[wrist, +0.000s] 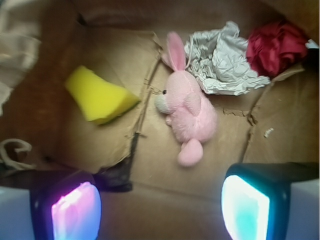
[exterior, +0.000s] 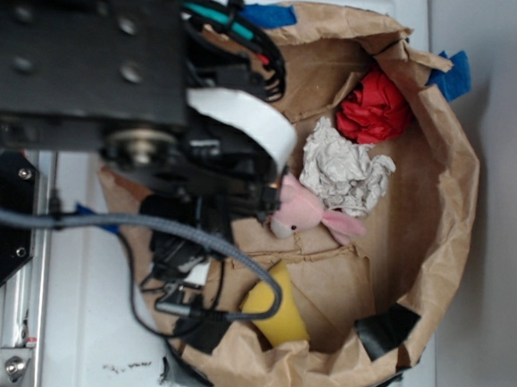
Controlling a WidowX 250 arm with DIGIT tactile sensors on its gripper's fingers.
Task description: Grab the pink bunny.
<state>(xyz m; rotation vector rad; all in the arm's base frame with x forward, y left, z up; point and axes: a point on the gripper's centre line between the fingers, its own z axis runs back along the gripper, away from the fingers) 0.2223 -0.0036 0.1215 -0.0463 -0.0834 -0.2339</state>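
Note:
The pink bunny (wrist: 187, 107) lies on its side on the cardboard floor of a brown paper container, ears toward the white paper ball. In the exterior view the pink bunny (exterior: 300, 212) shows just right of the black arm. My gripper (wrist: 160, 207) is open and hangs above the floor, short of the bunny, with nothing between its glowing pads (wrist: 76, 212). In the exterior view the gripper itself is hidden under the arm.
A wrinkly white paper ball (wrist: 225, 60) touches the bunny's ears, with a red paper ball (wrist: 277, 45) beside it. A yellow sponge wedge (wrist: 100, 95) lies to the left. The brown paper wall (exterior: 448, 173) rings everything. Cables (exterior: 192, 242) hang from the arm.

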